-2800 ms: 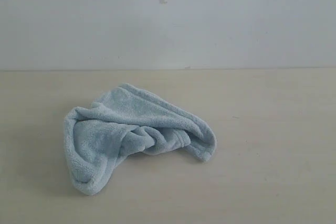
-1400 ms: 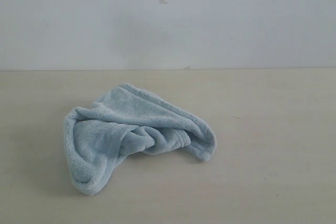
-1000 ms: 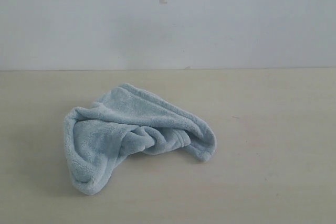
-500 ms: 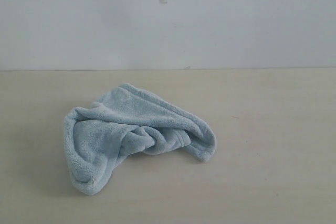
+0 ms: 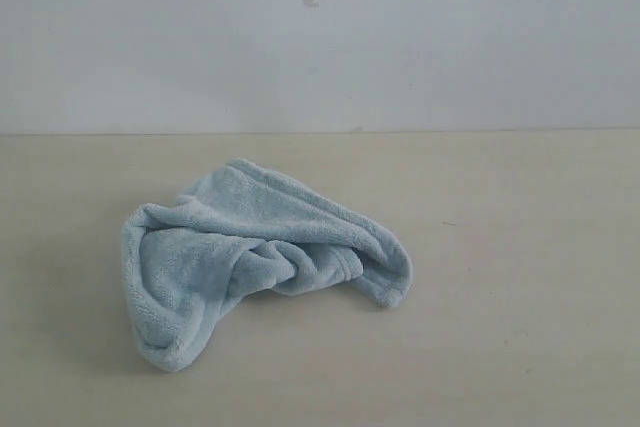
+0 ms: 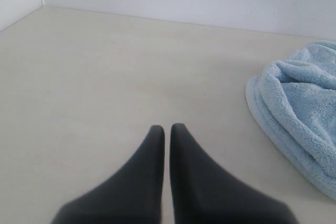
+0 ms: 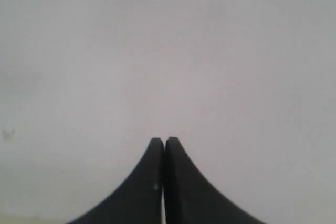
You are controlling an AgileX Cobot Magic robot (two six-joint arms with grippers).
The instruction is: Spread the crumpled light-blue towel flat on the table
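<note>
- My left gripper [image 6: 166, 129] has its jaws drawn together with only a sliver between them and nothing in them. It hangs above bare table [image 6: 100, 72], and its wrist view catches the edge of the towel [image 6: 302, 103] near it but not touching.
- My right gripper [image 7: 164, 141] is likewise pressed closed and empty. It points at the plain wall [image 7: 168, 51], so that camera shows me no cloth at all.
- Neither arm appears in the exterior view, so I judge both are well back and the spreading has not begun.
- The towel [image 5: 250, 247] lies in a crumpled heap left of centre on the table [image 5: 520, 347], at middle depth. One lobe trails toward the near left and another curls out to the right. I can't find the label.
- To do this step well, I'd part both sets of jaws before descending, then tip the right arm down until the cloth comes into its view.
- I'd send the left to the hem of the near-left lobe and the right to the right-hand lobe.
- I'd pinch the hemmed edge only. Deep pile makes it easy to grab two layers, and that would lock the fold in.
- I'd then lift low and draw the two ends apart, since there is ample open table to the right.
</note>
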